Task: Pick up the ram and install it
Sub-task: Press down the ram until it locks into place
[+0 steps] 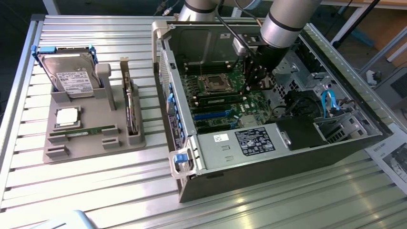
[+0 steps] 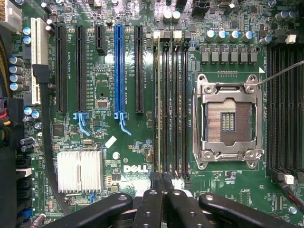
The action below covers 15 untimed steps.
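From the exterior view, I see the ram (image 1: 90, 130) in a memory slot on the motherboard, and another memory stick standing on edge in a groove of the grey holder (image 1: 95, 107), which sits on the slatted tabletop (image 1: 127, 191) toward the exterior view's left. In the same holder, the hard drive (image 1: 71, 76) stands at the far end. The square processor chip (image 1: 66, 117) rests just beyond that other stick, and the dark expansion card (image 1: 130, 112) stands on edge along the holder's right side. The open computer case (image 1: 267, 162) lies on the exterior view's right, well apart from the holder. My arm (image 1: 289, 19) reaches down into it, and the pincer (image 1: 259, 82) hangs low over the motherboard (image 1: 222, 102). I cannot judge its fingers from here.

In the wrist view, the pincer (image 2: 164, 187) has its two fingertips pressed together, and I can make out nothing clamped between them. They sit over one end of the bank of black memory slots (image 2: 172, 99). Those slots run between the empty processor socket (image 2: 228, 121) with its metal frame and the row of expansion slots, one of which is a blue slot (image 2: 118, 66). A finned silver heat sink (image 2: 80, 171) sits beyond the blue slot's latch end.
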Motion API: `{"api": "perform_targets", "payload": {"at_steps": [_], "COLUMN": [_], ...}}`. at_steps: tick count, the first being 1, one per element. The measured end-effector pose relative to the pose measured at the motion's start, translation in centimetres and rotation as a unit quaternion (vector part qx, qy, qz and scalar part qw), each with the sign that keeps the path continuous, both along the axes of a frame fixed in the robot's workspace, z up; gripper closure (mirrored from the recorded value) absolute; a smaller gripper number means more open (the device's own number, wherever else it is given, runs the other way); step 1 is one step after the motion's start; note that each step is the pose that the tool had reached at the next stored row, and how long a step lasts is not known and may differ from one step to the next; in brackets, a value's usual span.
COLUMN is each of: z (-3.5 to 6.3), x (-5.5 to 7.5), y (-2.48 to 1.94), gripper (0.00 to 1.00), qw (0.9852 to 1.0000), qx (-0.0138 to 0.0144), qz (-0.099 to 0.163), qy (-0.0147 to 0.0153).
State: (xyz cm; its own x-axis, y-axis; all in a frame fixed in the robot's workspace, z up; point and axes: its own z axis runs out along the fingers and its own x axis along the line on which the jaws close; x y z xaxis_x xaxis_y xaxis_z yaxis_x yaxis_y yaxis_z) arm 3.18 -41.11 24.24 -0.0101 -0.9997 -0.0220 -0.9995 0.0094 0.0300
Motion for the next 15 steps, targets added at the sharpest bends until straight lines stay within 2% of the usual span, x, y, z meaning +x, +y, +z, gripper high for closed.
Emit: {"api": "perform_targets", "payload": {"at_steps": [15], "z": [-0.64], "x": [0.0], "y": [0.0], "gripper": [0.9], "qw": [1.0], "qx": [0.0001], "qz": [0.0], "qy": [-0.0006]}}
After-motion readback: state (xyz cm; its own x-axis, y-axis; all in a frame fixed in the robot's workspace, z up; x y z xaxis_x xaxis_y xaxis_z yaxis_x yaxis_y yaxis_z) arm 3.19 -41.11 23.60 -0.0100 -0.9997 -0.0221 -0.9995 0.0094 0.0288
